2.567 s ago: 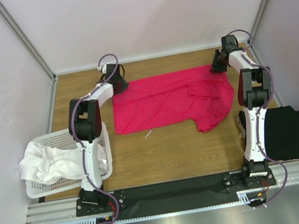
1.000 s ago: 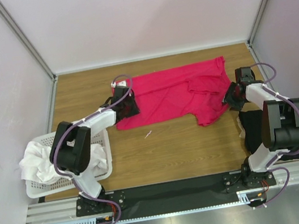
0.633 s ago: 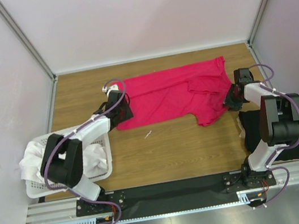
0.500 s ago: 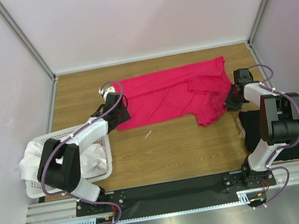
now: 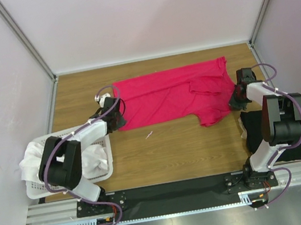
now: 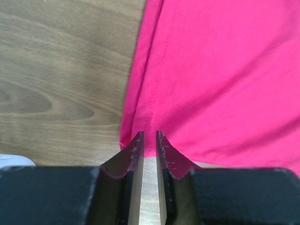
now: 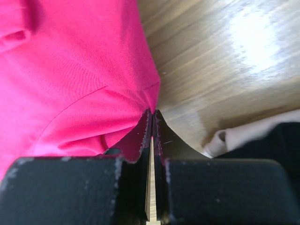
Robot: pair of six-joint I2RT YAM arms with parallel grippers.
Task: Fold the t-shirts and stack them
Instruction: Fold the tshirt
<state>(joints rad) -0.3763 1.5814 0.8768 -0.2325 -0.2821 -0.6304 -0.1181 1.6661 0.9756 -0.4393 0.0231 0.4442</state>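
A crimson-pink t-shirt [image 5: 170, 94] lies spread on the wooden table, its right part rumpled. My left gripper [image 5: 117, 113] sits at its near left corner. In the left wrist view the pink t-shirt [image 6: 220, 70] reaches the left gripper [image 6: 148, 138], whose jaws stand a narrow gap apart, with the hem between the tips. My right gripper [image 5: 234, 101] is at the shirt's right edge. Seen from the right wrist, the right gripper [image 7: 152, 113] is shut on the edge of the pink t-shirt [image 7: 70, 70]. A black t-shirt [image 5: 284, 133] lies folded at the right.
A white perforated basket [image 5: 51, 142] holding white t-shirts [image 5: 43, 162] stands at the left, beside the left arm. A small white scrap [image 5: 149, 134] lies on the wood in front of the pink shirt. White fabric [image 7: 225, 138] shows beside the black one. Walls enclose the table.
Both arms came from the shirt's far corners to its near sides. The left gripper slid left to the near left corner and its jaws are now slightly apart. The right gripper closed on the shirt's right edge.
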